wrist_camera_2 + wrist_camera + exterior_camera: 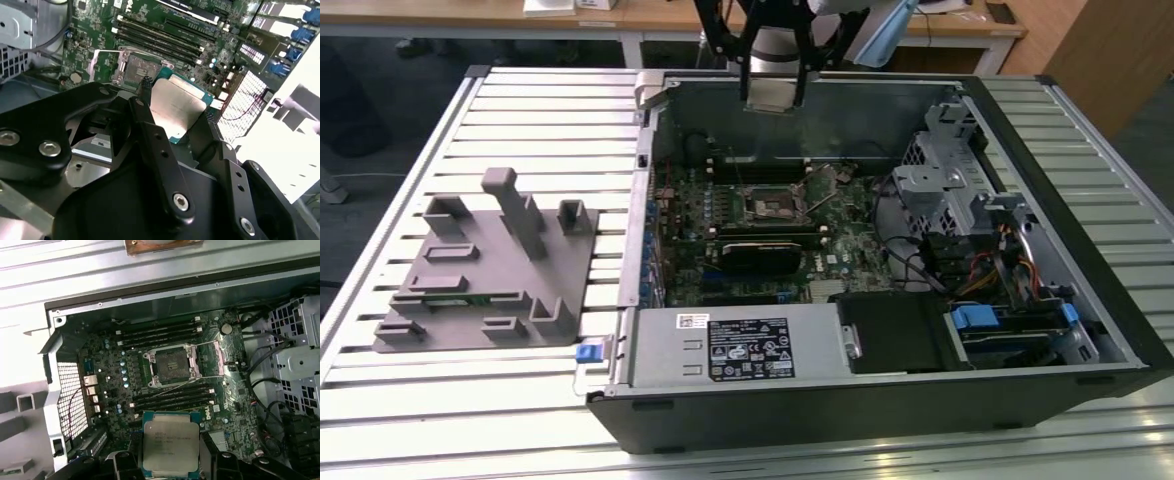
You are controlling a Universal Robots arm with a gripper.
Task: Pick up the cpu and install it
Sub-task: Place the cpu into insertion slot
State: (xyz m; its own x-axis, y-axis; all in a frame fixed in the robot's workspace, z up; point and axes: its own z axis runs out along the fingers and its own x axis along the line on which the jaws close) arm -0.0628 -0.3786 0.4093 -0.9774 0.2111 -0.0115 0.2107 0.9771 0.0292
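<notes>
The cpu (170, 447) is a flat square chip with a silvery top and a thin dark rim. It sits between the black fingers of my gripper (170, 463), which is shut on its two opposite edges. In the second wrist view the cpu (177, 107) hangs above the green motherboard, a short way off from the open socket (135, 70). The socket (172, 365) is a dark square in a metal frame, with its lid swung open. In the exterior view my gripper (771, 95) hovers over the far wall of the open computer case, beyond the socket (774, 208).
The case (1067, 310) lies open on a slatted metal table (534, 120). Memory slots (160, 332) flank the socket. A drive cage with cables (961, 185) and a power supply (747, 345) crowd the case. Grey holder blocks (494, 260) stand at the exterior view's left.
</notes>
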